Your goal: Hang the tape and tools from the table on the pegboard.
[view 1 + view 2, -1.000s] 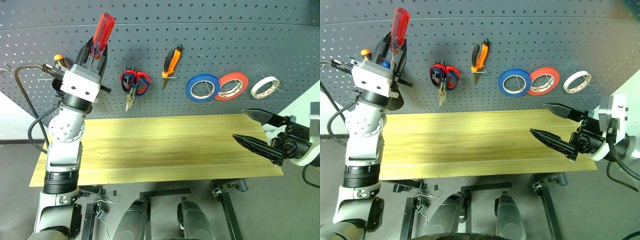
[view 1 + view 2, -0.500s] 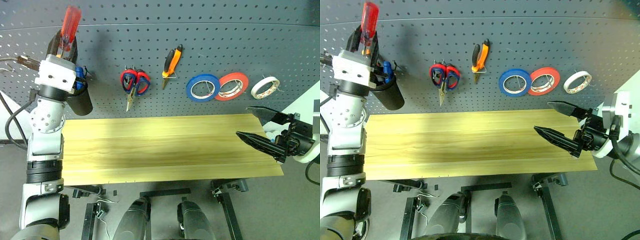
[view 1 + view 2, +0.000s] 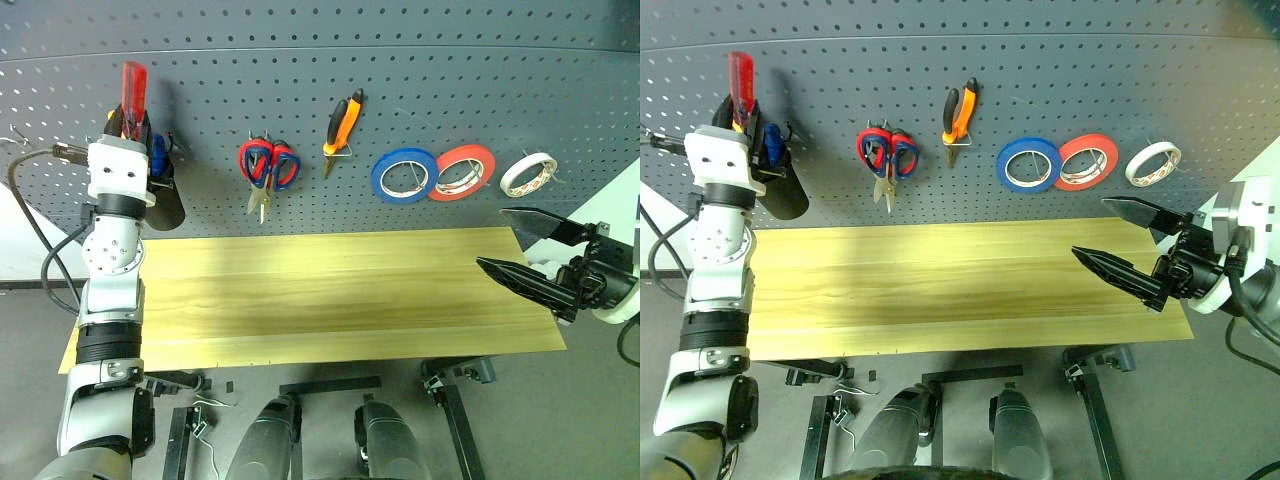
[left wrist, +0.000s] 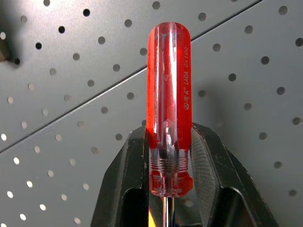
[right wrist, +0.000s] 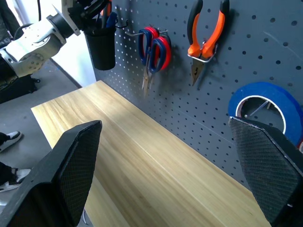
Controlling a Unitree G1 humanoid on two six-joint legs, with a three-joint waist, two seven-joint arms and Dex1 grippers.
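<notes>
Overhead, the pegboard [image 3: 420, 90] already carries the pliers [image 3: 342, 122], the red-handled scissors [image 3: 268, 166], the blue roll [image 3: 405, 175], the red roll [image 3: 462, 172] and the tape [image 3: 529, 173], each on a hook, above the bench [image 3: 320, 290]. The left end effector [image 3: 130, 128] is clenched on the screwdriver [image 4: 169, 118] low on its red handle, blade down over the black cup [image 3: 165, 200], probably for dropping in. The right end effector [image 3: 535, 255] hangs released off the bench's end.
</notes>
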